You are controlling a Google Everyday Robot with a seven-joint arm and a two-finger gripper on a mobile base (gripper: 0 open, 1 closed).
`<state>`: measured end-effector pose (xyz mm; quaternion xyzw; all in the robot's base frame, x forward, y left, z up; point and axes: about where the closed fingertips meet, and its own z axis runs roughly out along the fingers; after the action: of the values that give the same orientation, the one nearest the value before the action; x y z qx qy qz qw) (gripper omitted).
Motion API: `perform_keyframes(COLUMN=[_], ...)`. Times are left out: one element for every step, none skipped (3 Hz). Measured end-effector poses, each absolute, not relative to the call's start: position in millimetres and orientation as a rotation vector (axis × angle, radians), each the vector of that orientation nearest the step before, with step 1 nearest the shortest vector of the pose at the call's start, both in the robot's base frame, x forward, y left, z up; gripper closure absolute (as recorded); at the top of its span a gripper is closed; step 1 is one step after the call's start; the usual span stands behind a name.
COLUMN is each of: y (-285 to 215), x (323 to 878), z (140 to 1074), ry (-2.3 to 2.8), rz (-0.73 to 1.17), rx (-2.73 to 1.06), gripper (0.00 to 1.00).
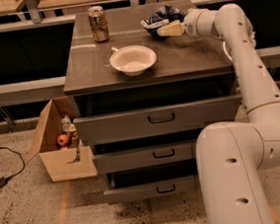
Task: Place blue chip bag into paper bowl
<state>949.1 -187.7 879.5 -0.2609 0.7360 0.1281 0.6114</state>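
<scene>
The blue chip bag [160, 17], crumpled dark navy with white patches, lies at the back right of the cabinet top. My gripper [168, 30] reaches in from the right and is at the bag's front right side, touching or nearly touching it. The paper bowl [133, 60], off-white and empty, stands near the middle of the top, to the front left of the bag and apart from it.
A gold-brown soda can [98, 24] stands at the back left of the grey drawer cabinet [86, 72]. An open cardboard box [58, 141] with small items sits on the floor to its left. My white arm [245, 74] runs down the right side.
</scene>
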Motion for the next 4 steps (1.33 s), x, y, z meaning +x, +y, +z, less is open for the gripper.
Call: perform_keyframes(y=[-185.1,-183.9,-183.7,-187.9], x=[948.8,948.6,949.2,948.6], z=[875.7,874.2,873.5,876.8], ry=[1.702,1.707,1.718,1.725], rz=[0.307,0.305,0.294,0.282], rx=[-0.61,-0.618,-0.622,-0.616], gripper=[0.38,0.61,0.85,1.0])
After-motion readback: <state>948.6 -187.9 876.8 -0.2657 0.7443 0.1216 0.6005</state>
